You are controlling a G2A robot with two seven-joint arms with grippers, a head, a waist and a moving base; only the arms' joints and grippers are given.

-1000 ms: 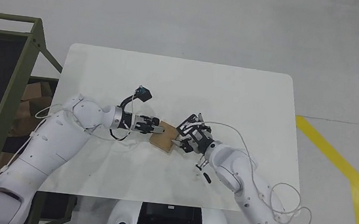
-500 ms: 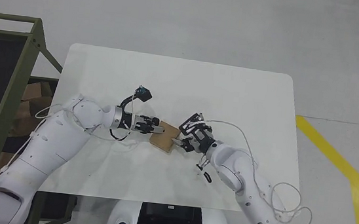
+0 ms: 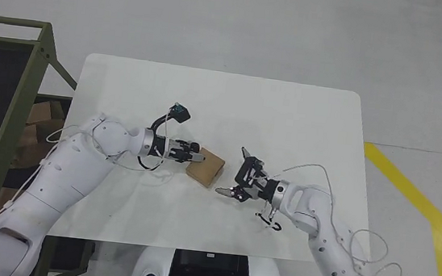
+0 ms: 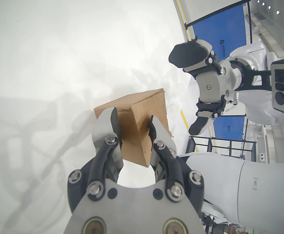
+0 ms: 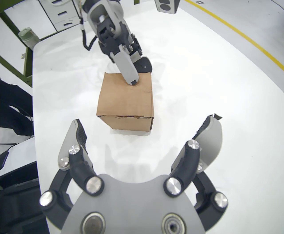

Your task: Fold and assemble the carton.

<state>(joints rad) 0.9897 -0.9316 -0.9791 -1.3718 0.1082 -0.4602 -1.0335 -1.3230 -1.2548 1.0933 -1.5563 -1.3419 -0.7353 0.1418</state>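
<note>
Near the middle of the white desk (image 3: 288, 113), toward the robot's side, sits the small brown carton (image 3: 205, 167), folded up into a closed box shape with a rough-edged seam along the side that faces the right arm. The left gripper (image 4: 133, 119) is closed on the carton at the end away from the right arm. One finger (image 5: 129, 71) presses down on the top panel near its edge and the other sits behind that end, so the cardboard is pinched between the dark pads. The right gripper (image 3: 233, 173) hovers low over the desk just beside the carton on its other side, apart from it and facing the seamed side. Its fingers are spread wide and it holds nothing. Bare white desk shows between its fingertips and the box. Beyond the desk's left edge stands an olive-green metal frame (image 3: 14, 100), and a yellow line (image 3: 410, 190) runs across the grey floor on the right.
</note>
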